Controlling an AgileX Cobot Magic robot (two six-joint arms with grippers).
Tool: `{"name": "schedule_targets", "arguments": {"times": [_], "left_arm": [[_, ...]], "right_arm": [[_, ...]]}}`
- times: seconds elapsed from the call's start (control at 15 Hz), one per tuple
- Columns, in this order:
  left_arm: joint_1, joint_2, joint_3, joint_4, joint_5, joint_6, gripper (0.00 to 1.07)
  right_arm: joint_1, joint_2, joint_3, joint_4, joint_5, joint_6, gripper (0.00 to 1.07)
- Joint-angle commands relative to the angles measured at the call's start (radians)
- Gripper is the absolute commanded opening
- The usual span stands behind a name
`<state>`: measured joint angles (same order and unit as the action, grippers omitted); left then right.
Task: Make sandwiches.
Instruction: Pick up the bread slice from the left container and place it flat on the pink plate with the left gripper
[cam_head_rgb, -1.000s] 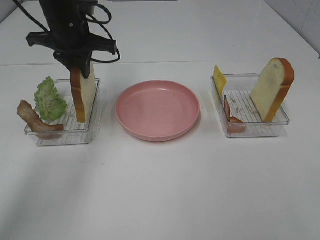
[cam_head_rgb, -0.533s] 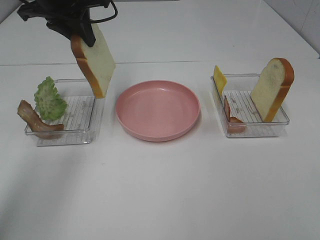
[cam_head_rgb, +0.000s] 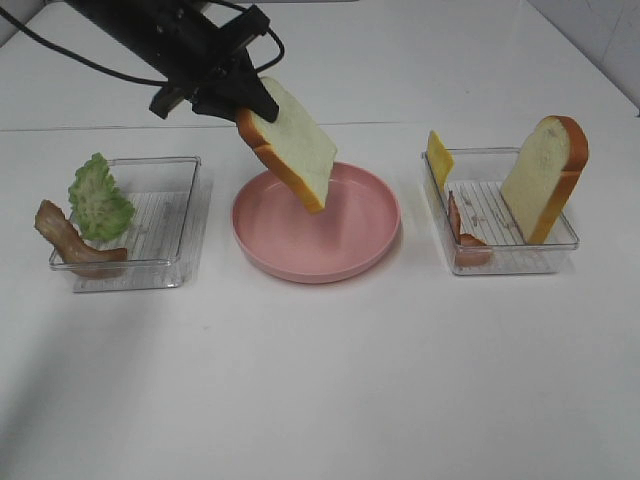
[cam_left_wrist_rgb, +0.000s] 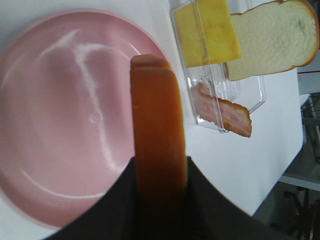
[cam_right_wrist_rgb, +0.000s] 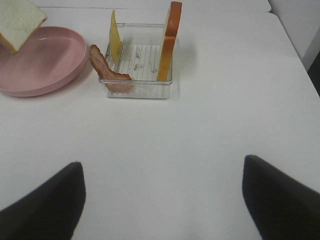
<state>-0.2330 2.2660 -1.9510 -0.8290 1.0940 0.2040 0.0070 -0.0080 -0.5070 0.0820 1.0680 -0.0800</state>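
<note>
Bread slice (cam_head_rgb: 295, 145) was lifted from left tray (cam_head_rgb: 186, 215) to over plate (cam_head_rgb: 365, 250), pinched in left gripper (cam_head_rgb: 245, 108); right gripper (cam_right_wrist_rgb: 161, 161) wide, empty; placement judged next.

White table (cam_head_rgb: 320, 380): pink plate (cam_head_rgb: 300, 271) between 2 trays (cam_head_rgb: 125, 276) (cam_head_rgb: 510, 263)

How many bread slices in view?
2. First slice hangs tilted over the plate, gripped by the left tool. Second slice stands leaning in the right tray. No sign of any hidden ones.
</note>
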Motion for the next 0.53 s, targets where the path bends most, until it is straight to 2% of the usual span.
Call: {"name": "schedule_targets", "arguments": {"times": [0.07, 0.27, 0.53], "left_arm": [[0.001, 0.065, -0.002, -0.147, -0.009, 0.071, 0.0], [0.001, 0.135, -0.002, -0.209, -0.013, 0.135, 0.0], [-0.009, 0.185, -0.002, -0.22, -0.049, 0.13, 0.0]], "right_arm": [[-0.007, -0.012, 0.001, 0.003, -0.007, -0.006, 0.8], [-0.007, -0.012, 0.001, 0.003, -0.007, -0.006, 0.8], [-0.007, -0.012, 0.001, 0.003, -0.007, -0.006, 0.8]]}}
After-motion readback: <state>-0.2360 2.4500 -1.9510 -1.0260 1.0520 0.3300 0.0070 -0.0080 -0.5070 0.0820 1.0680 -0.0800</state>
